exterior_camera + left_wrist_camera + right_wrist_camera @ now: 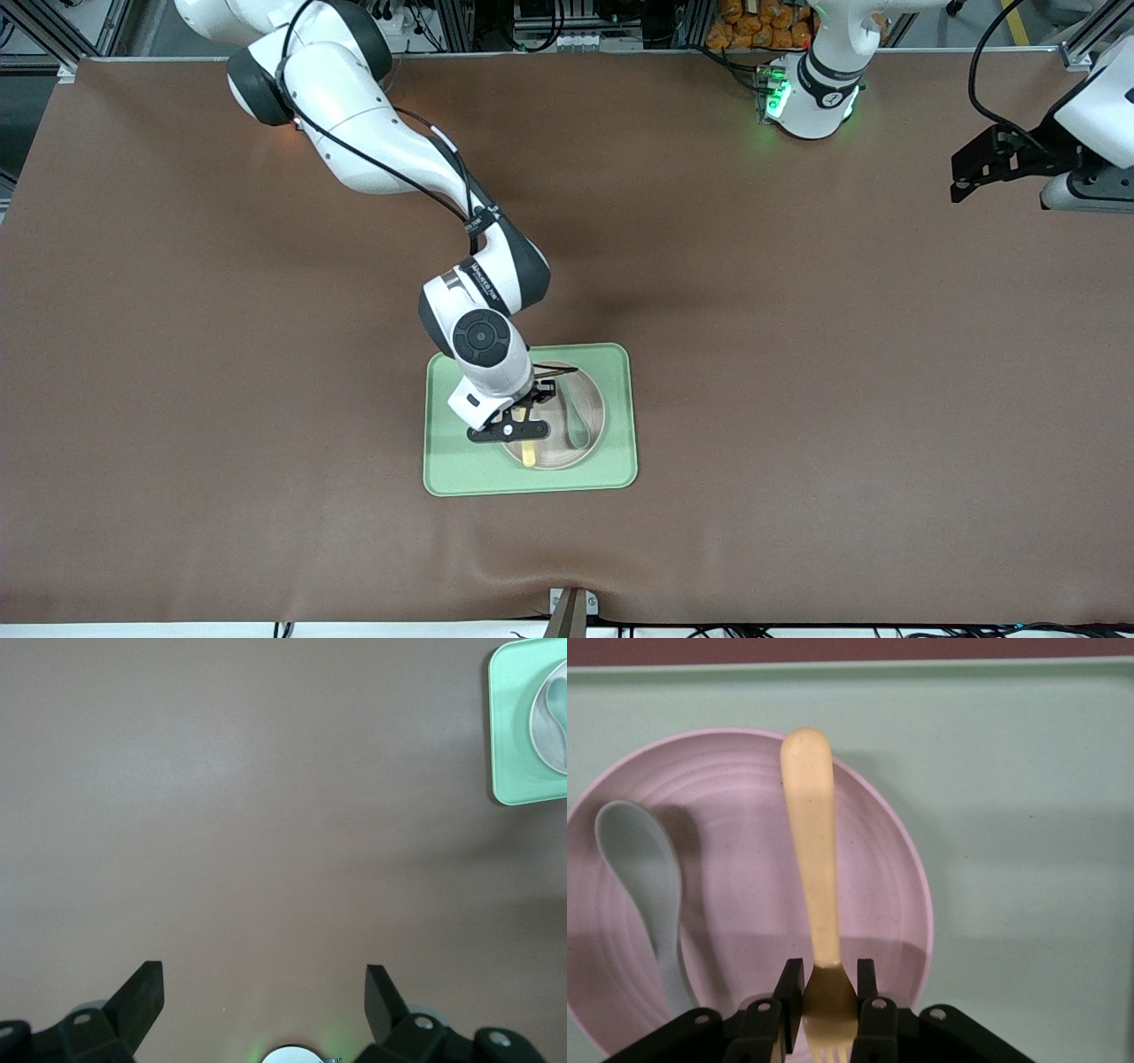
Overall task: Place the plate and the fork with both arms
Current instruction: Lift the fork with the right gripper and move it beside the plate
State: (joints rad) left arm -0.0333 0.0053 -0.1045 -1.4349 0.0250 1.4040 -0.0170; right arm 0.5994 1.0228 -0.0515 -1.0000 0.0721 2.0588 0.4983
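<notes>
The right gripper, over the plate on the green tray, has its fingers closed on the fork near the tines. The fork looks light, stiff and slick, so that neck hold suits it. Only the right wrist view shows this grip; a spoon lies in the plate. The left gripper waits wide open over bare counter.

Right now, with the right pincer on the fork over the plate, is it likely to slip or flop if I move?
The fork looks like smooth, stiff plastic, so it should not flop. The right pincer grips only the neck near the tines, with the long handle sticking out over the plate, so it may pivot if jolted. It looks light, so a slow move should probably hold.
</notes>
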